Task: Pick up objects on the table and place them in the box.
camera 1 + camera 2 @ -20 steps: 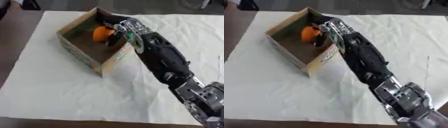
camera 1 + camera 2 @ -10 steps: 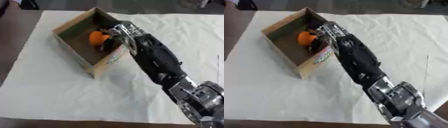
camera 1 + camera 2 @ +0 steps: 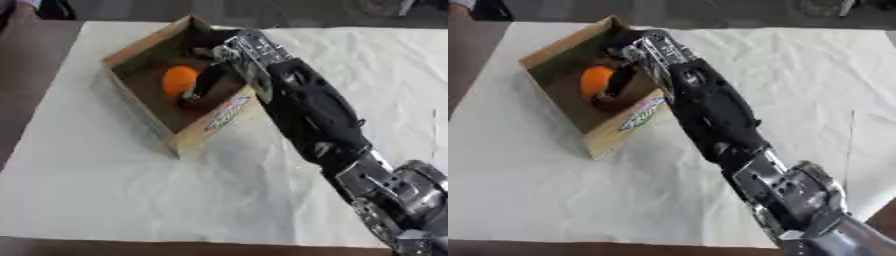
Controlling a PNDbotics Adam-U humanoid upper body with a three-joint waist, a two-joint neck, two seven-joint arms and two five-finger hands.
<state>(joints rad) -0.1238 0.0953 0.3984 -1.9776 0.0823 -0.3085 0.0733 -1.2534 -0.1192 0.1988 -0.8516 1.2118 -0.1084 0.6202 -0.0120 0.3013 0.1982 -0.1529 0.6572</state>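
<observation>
Right hand (image 3: 219, 70) reaching down inside the cardboard box (image 3: 197, 135) on the white cloth (image 3: 114, 200), fingers curling beside the orange fruit (image 3: 178, 80) lying on the box floor — placing step seemingly ending; next, letting go fully and lifting clear of the box walls.

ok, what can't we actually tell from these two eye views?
- Right hand: its fingers reach down into the cardboard box; whether they hold the orange ball is blurred in both views.
- Dark thing under the fingers: shape unreadable; it merges with the hand's shadow.
- Box's printed label: too blurred to read.
- Left hand: in neither view.
- White cloth behind the forearm: hidden by the arm.
</observation>
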